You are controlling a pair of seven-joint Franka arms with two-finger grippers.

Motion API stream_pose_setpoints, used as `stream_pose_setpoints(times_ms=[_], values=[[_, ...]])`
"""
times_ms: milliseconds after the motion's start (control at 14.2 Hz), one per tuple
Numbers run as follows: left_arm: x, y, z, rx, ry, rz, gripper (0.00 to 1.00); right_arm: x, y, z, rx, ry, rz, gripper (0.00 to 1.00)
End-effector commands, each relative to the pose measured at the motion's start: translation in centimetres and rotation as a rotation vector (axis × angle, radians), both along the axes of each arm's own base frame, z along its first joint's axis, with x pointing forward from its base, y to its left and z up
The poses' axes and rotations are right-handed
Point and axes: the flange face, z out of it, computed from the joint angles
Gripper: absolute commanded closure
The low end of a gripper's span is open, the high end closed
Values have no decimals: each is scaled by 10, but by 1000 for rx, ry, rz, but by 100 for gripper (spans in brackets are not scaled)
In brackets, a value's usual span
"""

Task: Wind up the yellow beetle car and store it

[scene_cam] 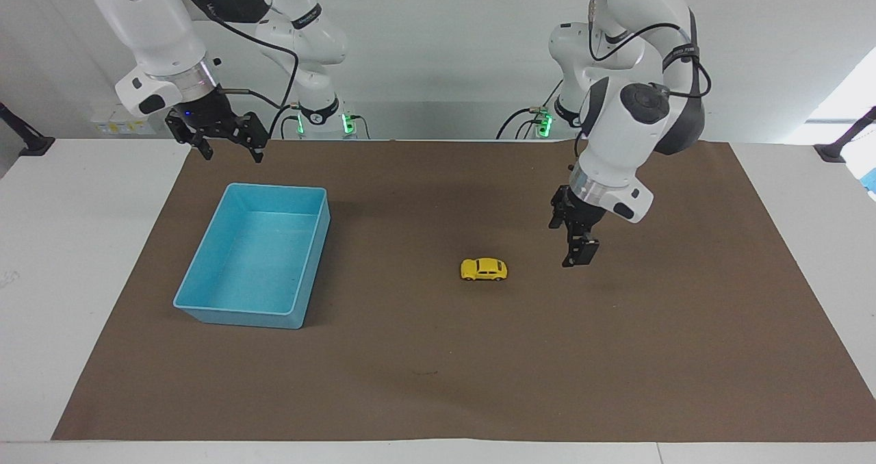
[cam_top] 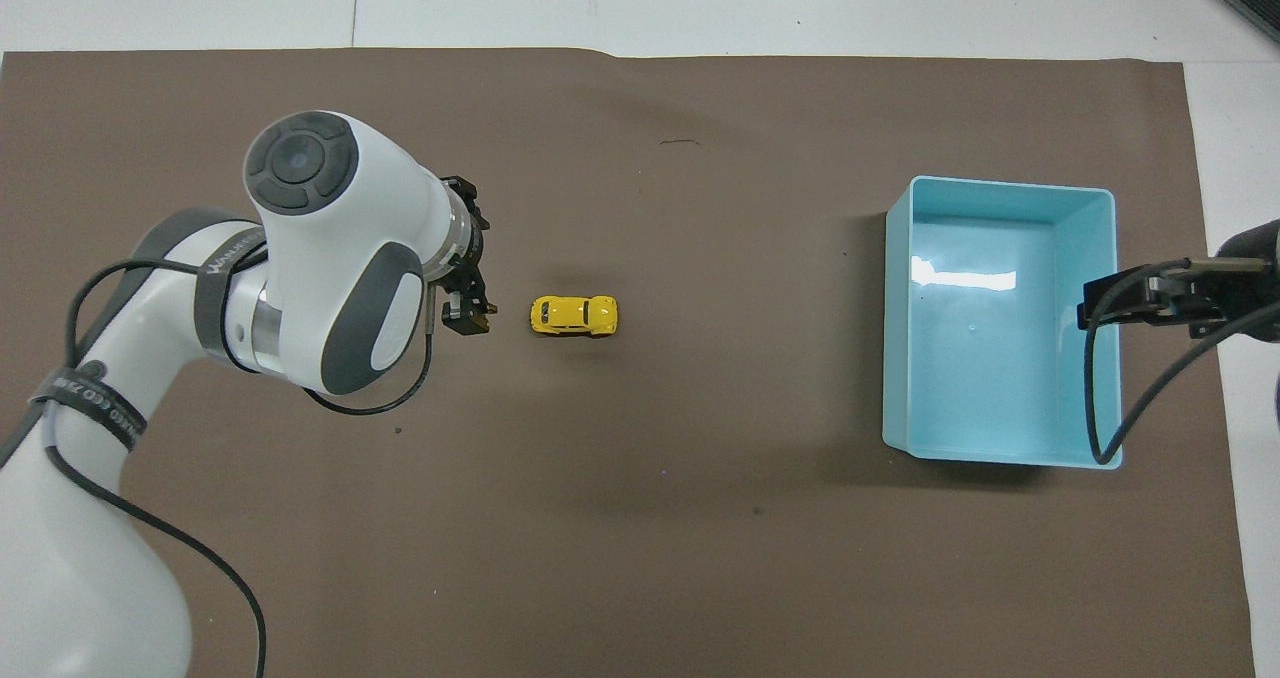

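The yellow beetle car [scene_cam: 484, 269] stands on its wheels near the middle of the brown mat; it also shows in the overhead view [cam_top: 574, 315]. My left gripper [scene_cam: 569, 244] hangs open and empty well above the mat, beside the car toward the left arm's end, not touching it; it also shows in the overhead view [cam_top: 479, 276]. My right gripper [scene_cam: 233, 155] is open and empty, held in the air over the blue bin's edge, toward the right arm's end.
The blue bin [cam_top: 1000, 184] is empty and stands toward the right arm's end of the table. The brown mat [scene_cam: 438, 382] covers most of the white table. The right arm's black cable hangs over the bin's rim in the overhead view.
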Motion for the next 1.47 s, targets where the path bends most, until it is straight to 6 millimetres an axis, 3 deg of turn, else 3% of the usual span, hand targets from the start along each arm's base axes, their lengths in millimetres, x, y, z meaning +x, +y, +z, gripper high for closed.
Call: stream_pose_setpoints(times_ms=[0, 140, 351, 702, 983, 1124, 1194, 1264, 1404], values=[[-2, -25, -15, -10, 6, 43, 0, -3, -1, 5, 22, -12, 20, 0], [-7, -39, -22, -11, 8, 38, 0, -3, -1, 5, 22, -12, 20, 0], [-23, -76, -73, 62, 45, 20, 0, -3, -1, 5, 22, -12, 20, 0], [-28, -76, -92, 68, 35, 25, 0, -3, -1, 5, 22, -12, 20, 0], [-31, -76, -95, 71, 39, 25, 0, -3, -1, 5, 22, -12, 20, 0], [-32, -78, -95, 65, 33, 20, 46, -3, -1, 5, 22, -12, 20, 0], [-33, -77, -96, 67, 35, 14, 63, -3, -1, 5, 22, -12, 20, 0], [-33, -77, -96, 68, 35, 7, 75, -3, -1, 5, 22, -12, 19, 0], [-36, -77, -97, 70, 36, -13, 81, -3, -1, 5, 22, -12, 20, 0]])
